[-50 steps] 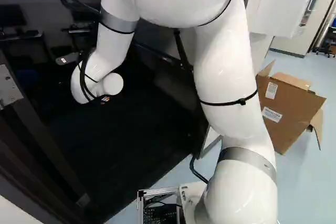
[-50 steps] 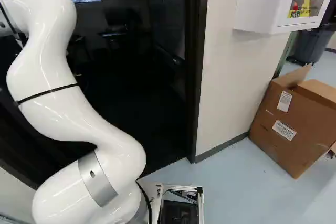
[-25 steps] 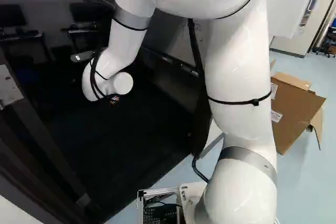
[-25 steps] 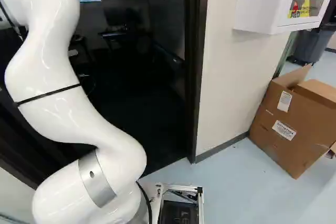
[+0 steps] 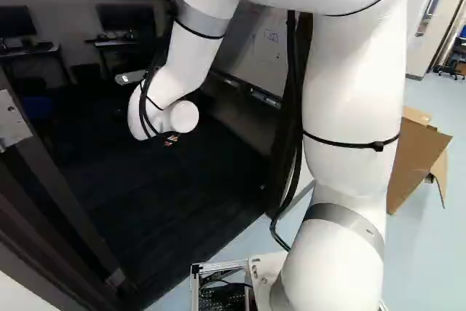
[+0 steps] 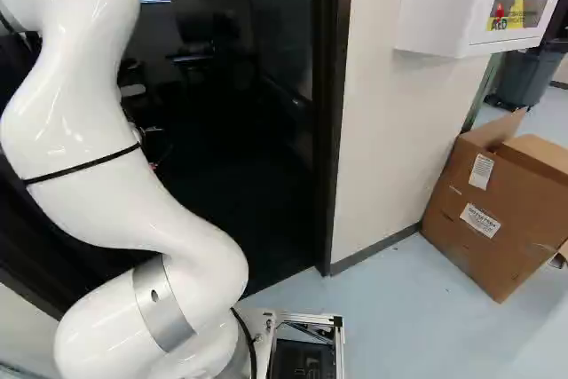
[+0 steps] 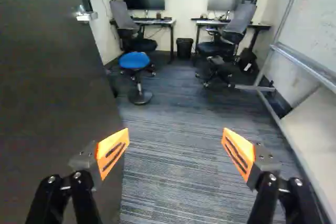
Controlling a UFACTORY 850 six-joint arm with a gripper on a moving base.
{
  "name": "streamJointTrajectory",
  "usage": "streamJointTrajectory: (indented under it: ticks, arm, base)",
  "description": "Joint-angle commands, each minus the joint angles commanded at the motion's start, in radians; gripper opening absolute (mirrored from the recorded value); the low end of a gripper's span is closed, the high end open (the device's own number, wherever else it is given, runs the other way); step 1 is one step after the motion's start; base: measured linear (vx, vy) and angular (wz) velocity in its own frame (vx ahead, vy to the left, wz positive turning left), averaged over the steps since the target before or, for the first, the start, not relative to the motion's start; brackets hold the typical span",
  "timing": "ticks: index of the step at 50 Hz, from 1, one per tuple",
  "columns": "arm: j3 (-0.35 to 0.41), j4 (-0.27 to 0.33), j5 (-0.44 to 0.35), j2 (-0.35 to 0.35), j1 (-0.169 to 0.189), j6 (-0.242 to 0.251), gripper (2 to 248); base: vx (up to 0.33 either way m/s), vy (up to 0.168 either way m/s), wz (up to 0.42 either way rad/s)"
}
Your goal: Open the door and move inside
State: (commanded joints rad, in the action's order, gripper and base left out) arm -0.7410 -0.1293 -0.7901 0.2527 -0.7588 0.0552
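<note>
Dark grey, the open door (image 7: 52,87) stands beside the spread hand (image 5: 171,139).

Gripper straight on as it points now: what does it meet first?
The gripper likely meets the carpet first, short of the black bin. One finger overlaps the open door in view; depth is unclear, so it might brush that sooner.

Dark door (image 7: 47,103), striped grey carpet (image 7: 173,166)
</note>
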Motion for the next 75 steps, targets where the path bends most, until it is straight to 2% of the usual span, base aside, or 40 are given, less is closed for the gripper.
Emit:
streamJointTrajectory:
  ticks: [37, 75]
  arm:
    - [0.172, -0.088, 0.0, -0.153, 0.063, 0.0, 247]
    - [0.332, -0.136, 0.0, -0.309, 0.142, 0.0, 247]
  base:
    - [0.0, 0.0, 0.0]
    - [0.0, 0.0, 0.0]
